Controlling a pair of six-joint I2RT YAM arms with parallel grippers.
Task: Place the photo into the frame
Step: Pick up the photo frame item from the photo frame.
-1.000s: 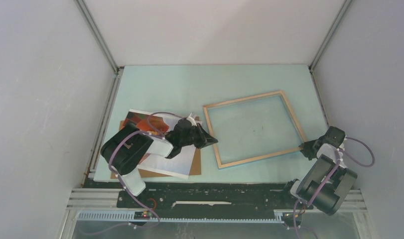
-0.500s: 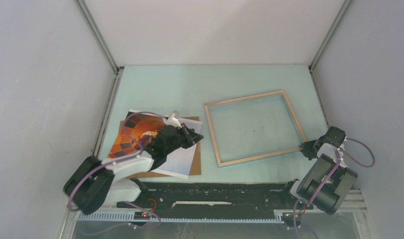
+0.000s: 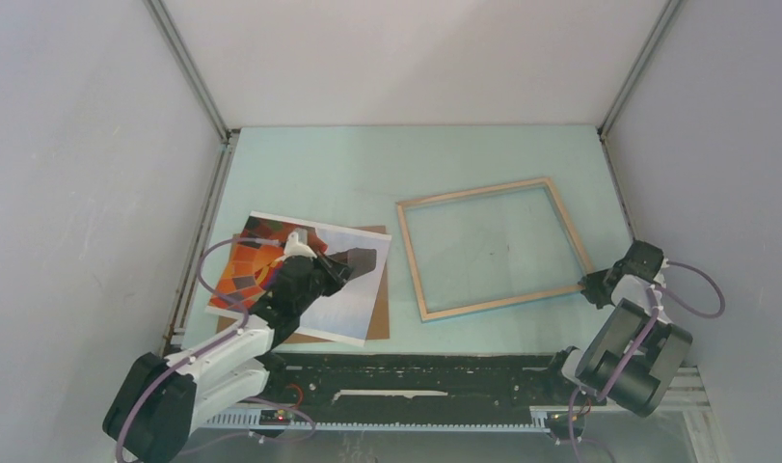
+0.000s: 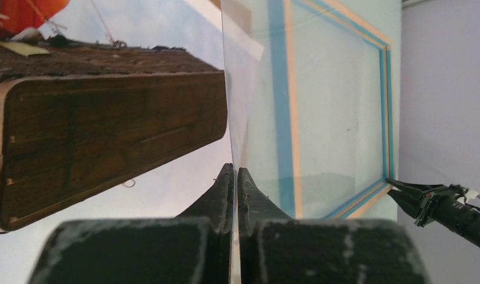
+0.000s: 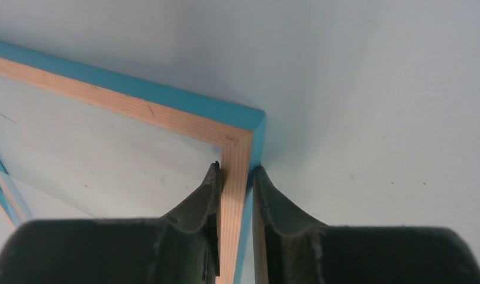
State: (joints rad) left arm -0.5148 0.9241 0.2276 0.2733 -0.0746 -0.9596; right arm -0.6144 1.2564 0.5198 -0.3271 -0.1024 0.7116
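Evidently the two arms have split the work: one steadies the target while the other moves a clear sheet. The right arm (image 3: 630,349) reaches to the near right corner of the frame (image 3: 507,301), which lies flat on the worktop (image 3: 319,164) with its light wood back upward. The right jaws are clamped across the rail just short of that corner, one finger on the inner edge and one on the blue outer edge. A hold there should stop the frame sliding or turning when something is pushed into it. The photo (image 3: 348,301) is not in the frame yet. It lies picture side up to the left, apart from the opening, on the brown backing board (image 3: 378,323) that shows past its right and near edges. The left arm (image 3: 223,355) stretches across the print, and the left jaws are pressed together above it. In the wrist view a thin sheet edge runs straight up out of their tips, so they appear to have pinched the clear sheet and raised it above the print.
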